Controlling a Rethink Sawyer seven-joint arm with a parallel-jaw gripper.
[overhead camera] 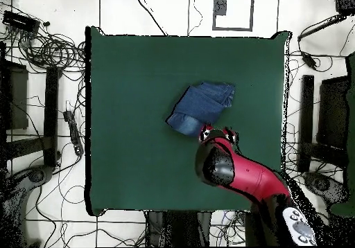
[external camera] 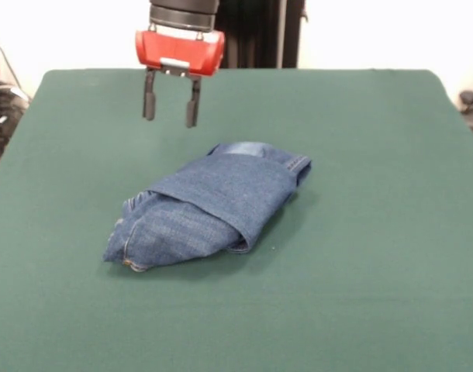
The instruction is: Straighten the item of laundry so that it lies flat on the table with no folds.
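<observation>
In the front view, a pair of blue denim jeans [external camera: 209, 205] is being shown bundled into a compact, folded heap near the middle of a large rectangular table covered in plain dark green cloth [external camera: 376, 294]. One broad panel of the woven denim is being wrapped diagonally across the bundle, a rolled fold is being formed at its lower edge, and a stitched hem is being exposed at the upper right corner. A red and black gripper [external camera: 171, 108] is being held above the cloth, behind the bundle and apart from it; its two dark fingers [external camera: 149, 98] are being kept spread, with nothing between them. In the overhead view, the jeans [overhead camera: 201, 107] are being seen as a rumpled blue lump on the table [overhead camera: 132, 155], just beside the glossy red arm [overhead camera: 246, 176]; the gripper itself is largely being hidden under the arm.
</observation>
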